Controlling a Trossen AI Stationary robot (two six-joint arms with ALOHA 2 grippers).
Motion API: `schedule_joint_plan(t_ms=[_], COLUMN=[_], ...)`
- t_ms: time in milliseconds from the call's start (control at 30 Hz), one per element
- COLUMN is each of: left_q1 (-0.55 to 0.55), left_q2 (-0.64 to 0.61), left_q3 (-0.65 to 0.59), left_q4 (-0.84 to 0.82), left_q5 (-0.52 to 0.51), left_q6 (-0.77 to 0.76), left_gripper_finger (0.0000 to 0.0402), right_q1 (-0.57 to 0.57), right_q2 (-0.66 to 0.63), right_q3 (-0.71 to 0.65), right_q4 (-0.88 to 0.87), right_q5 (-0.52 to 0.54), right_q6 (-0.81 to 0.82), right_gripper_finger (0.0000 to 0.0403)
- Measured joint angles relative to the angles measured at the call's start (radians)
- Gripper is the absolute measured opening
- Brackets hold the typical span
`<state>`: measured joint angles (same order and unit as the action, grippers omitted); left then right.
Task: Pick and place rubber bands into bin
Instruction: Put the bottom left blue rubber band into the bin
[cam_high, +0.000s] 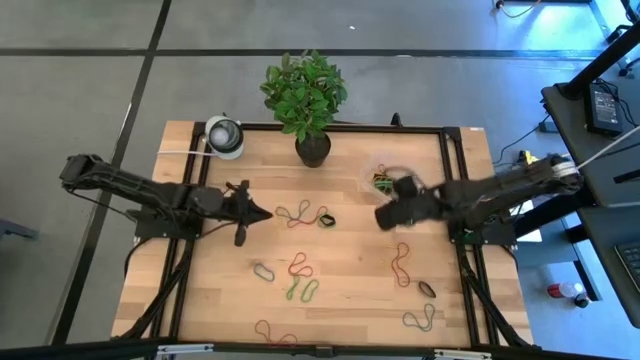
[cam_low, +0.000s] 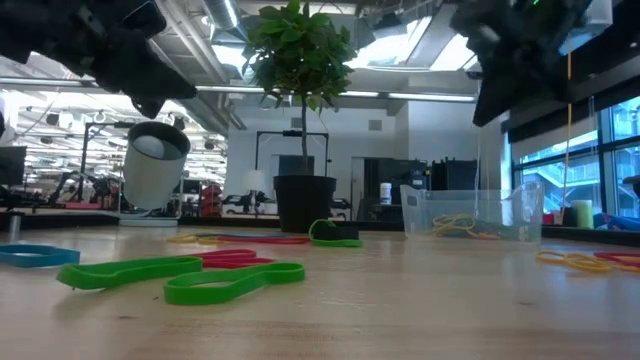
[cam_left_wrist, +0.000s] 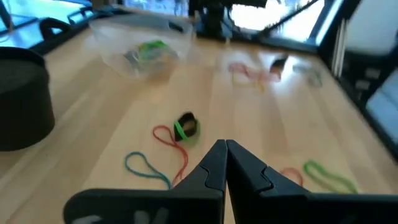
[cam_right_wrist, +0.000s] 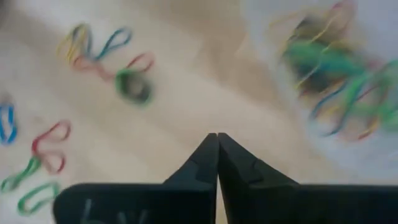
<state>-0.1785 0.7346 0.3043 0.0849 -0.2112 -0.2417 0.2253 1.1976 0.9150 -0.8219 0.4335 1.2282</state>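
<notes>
The high view is evenly lit and sharp, and the wooden table (cam_high: 340, 250) shows only soft, short shadows under the arms. The low view looks against bright ceiling lights and windows, so the plant (cam_low: 300, 50) and both arms are dark shapes; the nearest rubber bands (cam_low: 180, 275) are a little soft. The left wrist view has glare at the far edge of the table and blur there. The right wrist view is strongly blurred everywhere, and the bin (cam_right_wrist: 329, 68) looks washed out.

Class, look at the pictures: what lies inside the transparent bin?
The bin holds a tangle of rubber bands: green, yellow, blue and red. The right claw partly covers it from above.
</notes>
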Motion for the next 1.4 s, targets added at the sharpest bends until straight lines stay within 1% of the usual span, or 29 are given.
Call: schedule_joint_plan(t_ms=[100, 233, 300, 400, 467, 533, 700, 833, 1000, 1167, 1300, 1400], left_q1=[-0.016, -0.044, -0.059, -0.085, -0.102, -0.117, -0.168, -0.212, -0.250, -0.267, -0.268, -0.271], left_q2=[0.087, 0.210, 0.274, 0.365, 0.425, 0.482, 0.620, 0.717, 0.831, 0.929, 0.974, 0.981], left_q3=[0.076, 0.218, 0.292, 0.393, 0.445, 0.483, 0.520, 0.542, 0.570, 0.579, 0.585, 0.586], left_q4=[-0.093, -0.289, -0.386, -0.527, -0.595, -0.639, -0.652, -0.679, -0.696, -0.697, -0.708, -0.714], left_q5=[0.004, 0.037, 0.056, 0.052, 0.051, 0.051, 0.071, 0.110, 0.137, 0.189, 0.227, 0.216], left_q6=[0.078, 0.210, 0.221, 0.220, 0.210, 0.167, 0.020, -0.049, -0.154, -0.222, -0.252, -0.287], left_gripper_finger=[0.0001, 0.0003, 0.0012, 0.0037, 0.0058, 0.0080, 0.0124, 0.0135, 0.0126, 0.0111, 0.0101, 0.0091], right_q1=[0.124, 0.270, 0.332, 0.402, 0.435, 0.461, 0.519, 0.577, 0.656, 0.696, 0.700, 0.699], right_q2=[0.065, 0.159, 0.197, 0.234, 0.242, 0.241, 0.202, 0.139, 0.057, -0.005, -0.038, -0.051], right_q3=[0.000, 0.000, 0.000, -0.001, -0.001, -0.001, -0.001, -0.002, -0.002, -0.002, -0.002, -0.002], right_q4=[0.013, 0.030, 0.031, 0.014, -0.021, -0.055, -0.176, -0.240, -0.330, -0.388, -0.395, -0.403], right_q5=[0.018, 0.019, 0.018, 0.017, 0.018, 0.019, 0.014, 0.005, 0.002, 0.002, 0.002, 0.002], right_q6=[0.128, 0.293, 0.352, 0.405, 0.428, 0.440, 0.443, 0.418, 0.386, 0.336, 0.277, 0.234], right_gripper_finger=[0.0007, 0.0004, 0.0006, 0.0004, 0.0003, 0.0002, 0.0007, 0.0006, 0.0003, 0.0004, 0.0004, 0.0004])
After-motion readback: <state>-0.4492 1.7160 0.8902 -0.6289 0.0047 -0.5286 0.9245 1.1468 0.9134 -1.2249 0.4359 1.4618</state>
